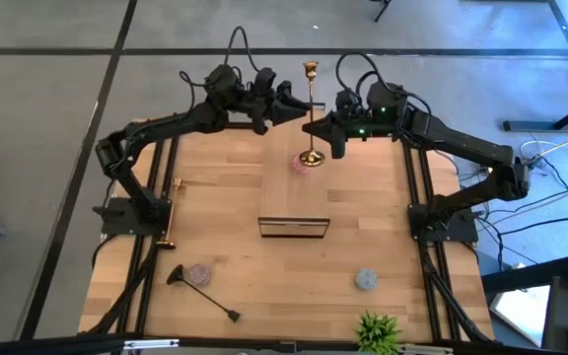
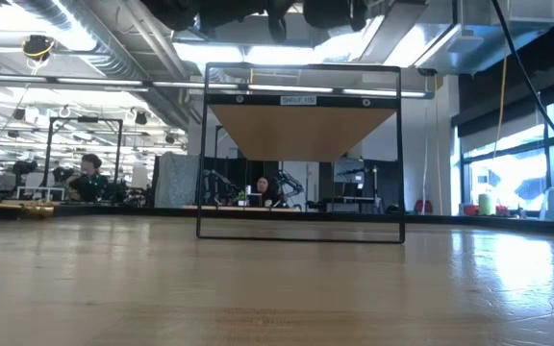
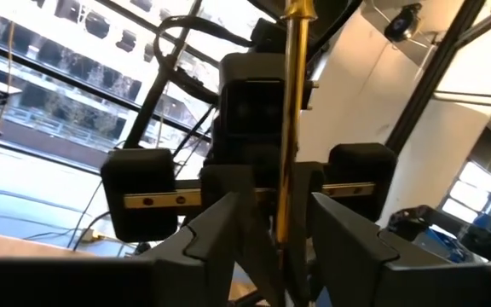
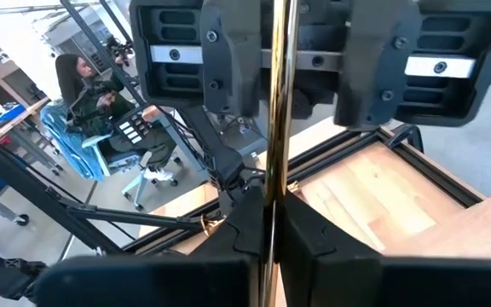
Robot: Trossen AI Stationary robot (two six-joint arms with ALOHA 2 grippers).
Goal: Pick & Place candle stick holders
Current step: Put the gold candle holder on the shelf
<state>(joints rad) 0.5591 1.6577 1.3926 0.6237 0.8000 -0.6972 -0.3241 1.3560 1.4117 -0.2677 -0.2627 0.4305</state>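
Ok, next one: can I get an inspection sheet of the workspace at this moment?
Surface: wooden table, nothing spilled seen.
Job's things: gold candlestick upright at the far edge, base by a pink mat; black candlestick lying at the near left.
Clutter: black-framed box mid-table; two grey mats; green plant at the near edge.
Grippers: right gripper, jaws shut on the gold stem; left gripper, jaws open either side of it.
Cables: black loops above the arms; more cables on the floor to the right.
Surroundings: seated person beyond the table.
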